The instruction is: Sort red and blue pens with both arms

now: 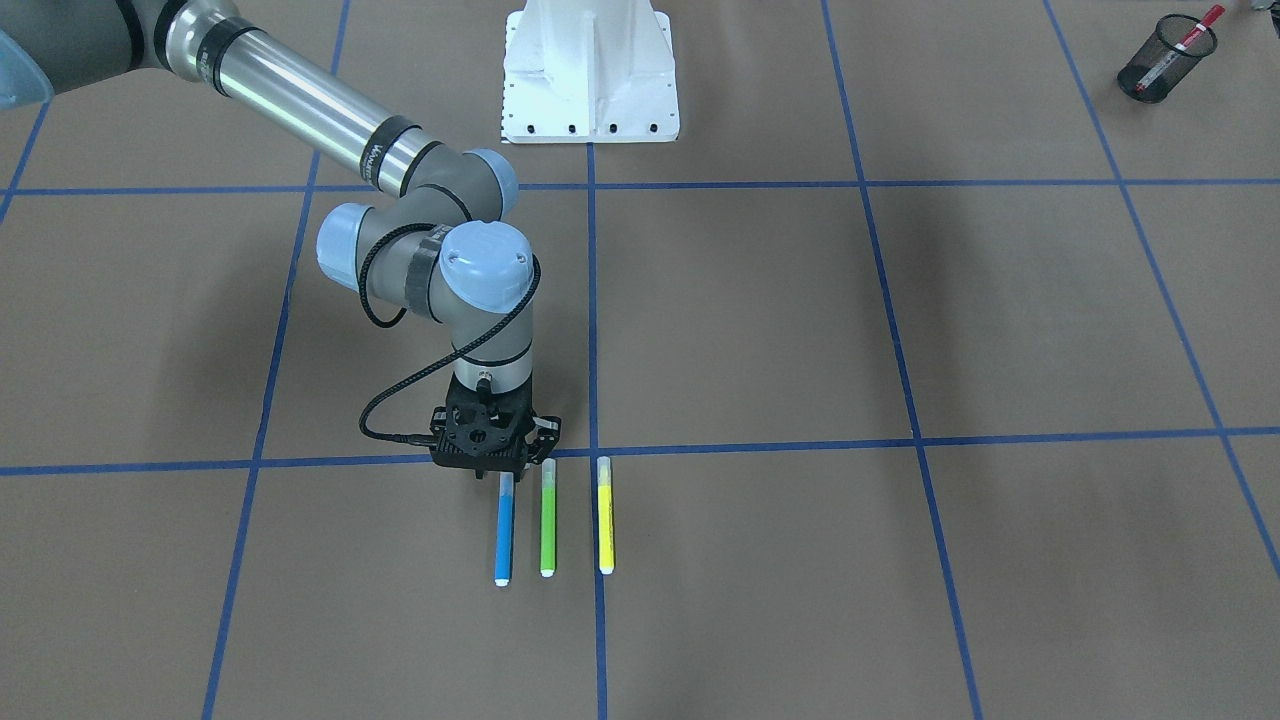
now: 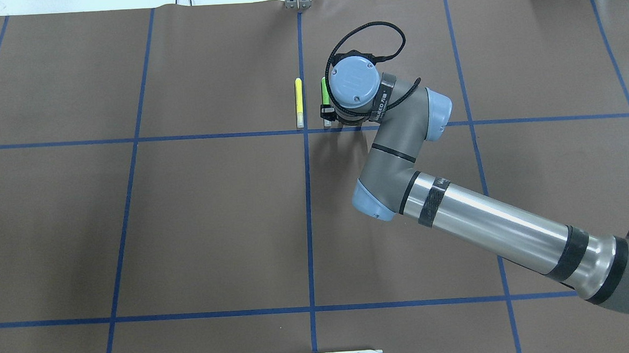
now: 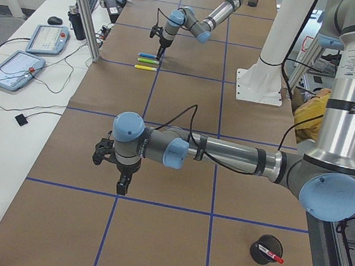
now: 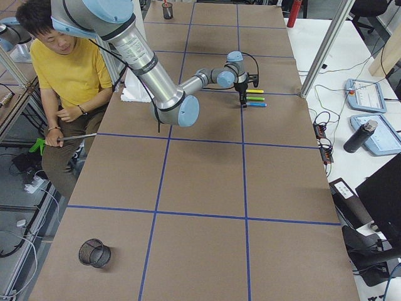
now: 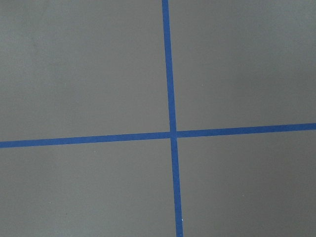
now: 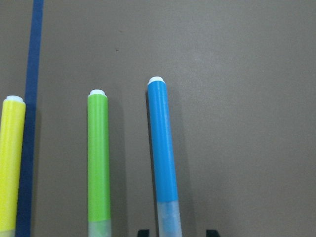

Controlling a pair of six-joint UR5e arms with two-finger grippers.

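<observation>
Shows red pen (image 1: pixel 1195 35) in mesh cup (image 1: pixel 1150 78); leaves blue pen (image 6: pixel 162 143) straddled by closing right gripper (image 6: pixel 177 231); cannot tell left gripper (image 3: pixel 122 181) state.

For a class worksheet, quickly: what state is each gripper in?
Left gripper: cannot be told from the side view.
Right gripper: partly open and closing, fingers either side of the slim, clear-capped blue pen.
</observation>
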